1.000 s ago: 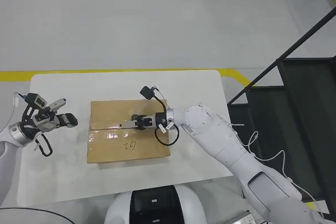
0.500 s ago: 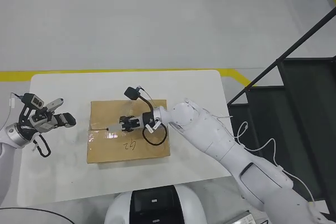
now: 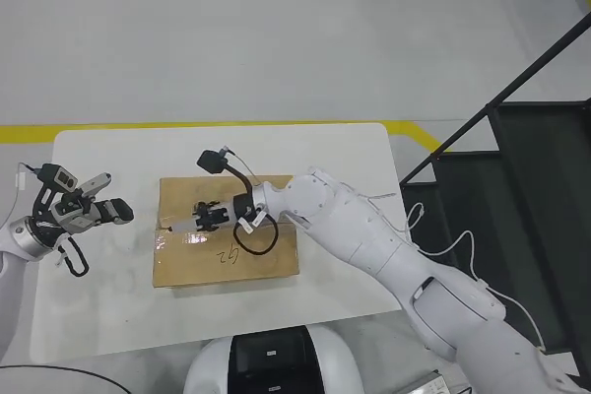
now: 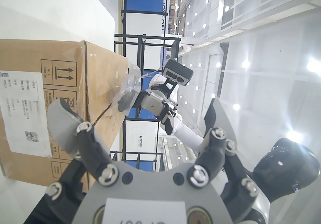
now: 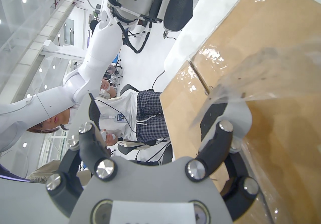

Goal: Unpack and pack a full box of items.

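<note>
Box [image 3: 227, 258] of brown cardboard, flaps closed, standing near the middle of the white table [image 3: 325, 158], with a taped seam running across its top and a handwritten mark on the near flap. Right gripper [image 3: 205, 217] lies low over the top of the box, close to the seam and toward the box's left end. In the right wrist view its fingers stand apart, and a crumpled strip of clear tape [image 3: 182, 226] drapes over one fingertip [image 5: 218, 112] and runs on over the top of the box. Whether the tape is pinched or merely clinging cannot be told. Left gripper [image 3: 115, 195] hangs above the table just off the left side of the box, apart from it, fingers spread wide and holding nothing. The left wrist view shows a white printed label and handling symbols on the box's side. A yellow floor line [image 3: 177, 128] runs behind the table; a dark metal staircase [image 3: 532, 177] stands to its right.
</note>
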`<control>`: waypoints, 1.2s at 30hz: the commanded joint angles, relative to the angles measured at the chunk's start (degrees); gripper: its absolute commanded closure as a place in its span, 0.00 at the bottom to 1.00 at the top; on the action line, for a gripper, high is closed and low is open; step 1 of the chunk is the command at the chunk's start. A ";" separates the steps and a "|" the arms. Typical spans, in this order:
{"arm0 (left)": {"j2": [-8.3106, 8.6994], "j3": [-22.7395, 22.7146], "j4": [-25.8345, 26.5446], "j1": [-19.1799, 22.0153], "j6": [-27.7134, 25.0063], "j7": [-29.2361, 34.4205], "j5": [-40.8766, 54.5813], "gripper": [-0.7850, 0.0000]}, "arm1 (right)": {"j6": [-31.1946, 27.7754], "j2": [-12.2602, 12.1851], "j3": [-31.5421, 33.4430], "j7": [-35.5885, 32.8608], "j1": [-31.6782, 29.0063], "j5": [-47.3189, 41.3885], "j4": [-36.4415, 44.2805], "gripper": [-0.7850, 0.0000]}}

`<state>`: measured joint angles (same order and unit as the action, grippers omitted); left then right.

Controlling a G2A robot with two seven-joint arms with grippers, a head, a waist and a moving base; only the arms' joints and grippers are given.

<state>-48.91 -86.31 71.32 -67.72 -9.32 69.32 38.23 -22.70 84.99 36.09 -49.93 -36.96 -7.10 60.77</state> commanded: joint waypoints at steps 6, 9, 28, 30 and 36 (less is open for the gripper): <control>-0.06 -0.17 -0.03 0.00 0.07 0.00 -0.15 0.00 | -0.82 1.60 -1.25 1.25 2.01 0.64 -1.23 0.00; -0.09 -0.22 -0.02 -0.08 0.19 -0.03 -0.10 0.00 | -1.60 1.57 -0.87 1.47 1.56 1.34 -0.60 0.00; -0.45 0.73 -0.34 0.74 0.23 0.36 -0.96 0.00 | 6.30 -9.05 24.68 -8.28 -21.89 -0.64 19.83 0.00; -0.50 0.93 -0.38 0.90 0.37 0.36 -1.08 0.00 | 8.02 -9.78 26.89 -8.87 -24.01 -0.79 21.77 0.00; -0.68 1.64 -0.47 1.63 0.36 0.54 -1.48 0.00 | 11.10 -10.67 29.02 -7.62 -25.35 1.13 22.49 0.00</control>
<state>-49.56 -84.74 70.87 -66.17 -8.87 69.81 36.78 -11.83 74.33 65.16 -58.09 -62.45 -6.09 83.70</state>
